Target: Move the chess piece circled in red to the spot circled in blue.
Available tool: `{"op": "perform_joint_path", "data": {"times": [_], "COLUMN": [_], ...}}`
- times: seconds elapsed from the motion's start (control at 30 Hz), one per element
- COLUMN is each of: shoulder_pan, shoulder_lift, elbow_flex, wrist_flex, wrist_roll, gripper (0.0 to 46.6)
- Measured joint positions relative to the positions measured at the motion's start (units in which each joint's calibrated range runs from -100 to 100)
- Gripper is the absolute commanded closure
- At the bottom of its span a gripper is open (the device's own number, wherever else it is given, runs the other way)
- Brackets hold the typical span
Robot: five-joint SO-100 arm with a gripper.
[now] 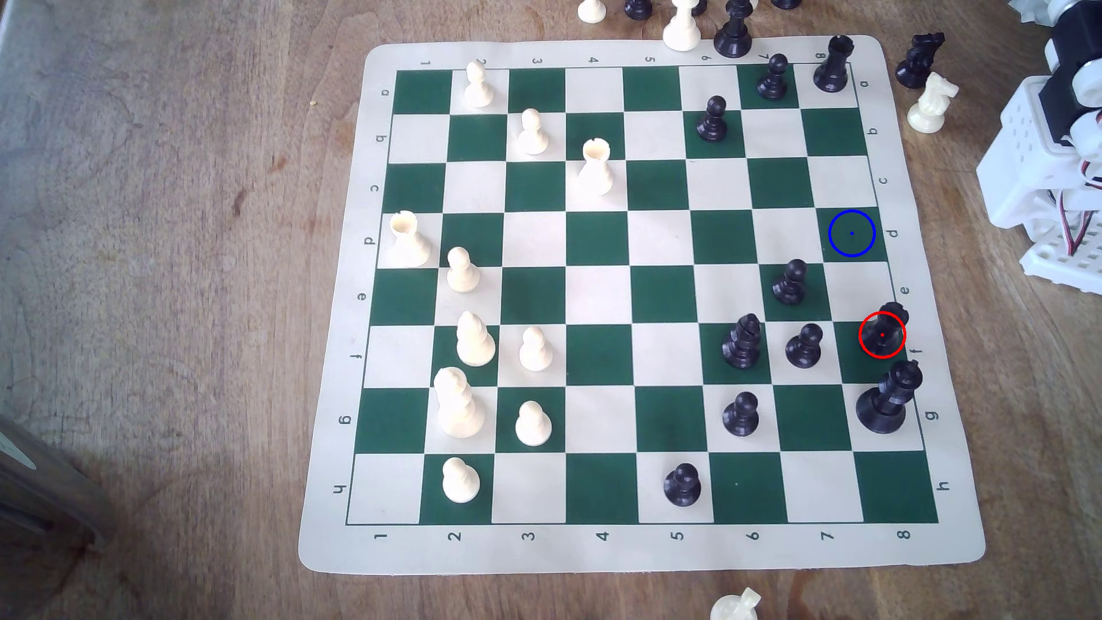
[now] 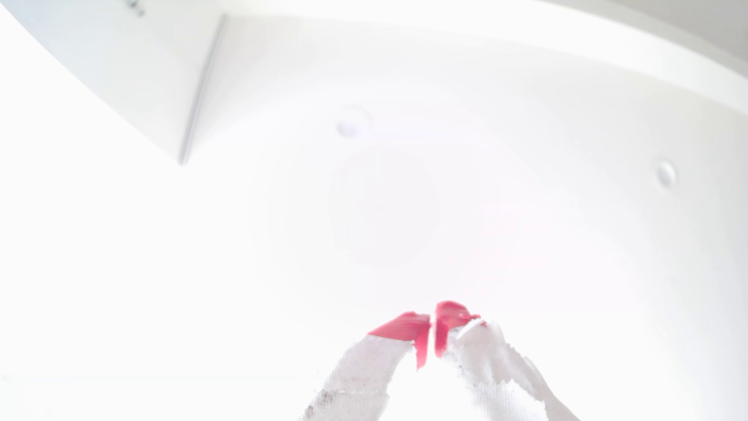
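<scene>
Chessboard (image 1: 626, 548) on a wooden table, seen from above in the exterior view. Black rook (image 1: 882, 334), ringed in red, upright on a dark green square in row f, column 8, at the board's edge on the exterior view's right. Black king (image 1: 888, 399) just beside it on the next square of the same column. Target spot (image 1: 851, 233), a dark green square ringed in blue, two squares along that column in row d, with one bare light square between.

Probably a light, rigid, smooth plastic piece, unlikely to break but easy to tip or let slip. Best taken around the body below the notched top, from above, fingers kept away from the king.

Counted on the board: ten black pieces (six pawns, two rooks, one king, one taller piece of unclear kind) and ten white pieces (six pawns, two rooks, two taller pieces). Several more captured pieces off the board at its edges.

Gripper (image 2: 432, 324), in the washed-out wrist view: red-tipped fingers pressed together at the tips, holding nothing. White arm base (image 1: 1049, 179) at the exterior view's right.
</scene>
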Motion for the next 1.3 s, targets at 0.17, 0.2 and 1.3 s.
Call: {"op": "perform_joint_path", "data": {"times": [0.17, 0.2, 1.3], "shoulder_pan": [0.0, 0.0, -18.5], "shoulder_lift": [0.0, 0.0, 2.3], "elbow_flex": [0.0, 0.0, -13.8], "wrist_flex": [0.0, 0.0, 109.6], "wrist_roll": [0.0, 0.0, 1.2], "gripper": [46.4, 46.4, 46.5]}}
